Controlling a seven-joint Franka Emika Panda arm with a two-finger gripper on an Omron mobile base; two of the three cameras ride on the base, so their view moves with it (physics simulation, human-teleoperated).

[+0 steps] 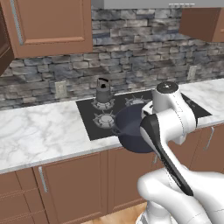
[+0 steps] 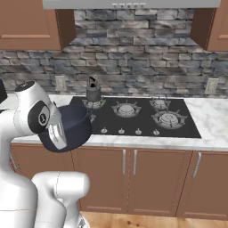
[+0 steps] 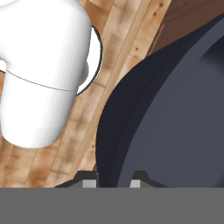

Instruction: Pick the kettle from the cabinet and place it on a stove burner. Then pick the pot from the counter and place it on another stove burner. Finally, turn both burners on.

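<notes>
At the far left of the left base view a brown wall cabinet (image 1: pixel 48 26) with a grey bar handle hangs above the white marble bench (image 1: pixel 39 131). Next along, a wall socket (image 1: pixel 60 89) sits in the stone backsplash just over the bench top. Then comes the black cooktop (image 2: pixel 142 120), set into the marble. The small dark kettle (image 1: pixel 103 91) stands upright on the rear left burner (image 1: pixel 103 104) (its black lid knob shows against the stone). Just in front of it, the front left burner (image 1: pixel 105 120) is bare.

Right of that, the wide dark pot (image 1: pixel 131 129) is off the bench, held in the air at the front edge of the cooktop and overhanging the brown cabinet doors below. In the right base view it hangs about level beside the white arm, its open mouth facing up. The end effector (image 3: pixel 114 180) is clamped on the pot's rim: in the hand view one dark finger tip (image 3: pixel 89 181) sits outside the wall and the other inside, with wooden floor (image 3: pixel 118 39) far beneath.

Further right in the right base view, three more burners (image 2: pixel 169 118) are free, and a row of small knobs (image 2: pixel 129 131) lines the cooktop's front.
</notes>
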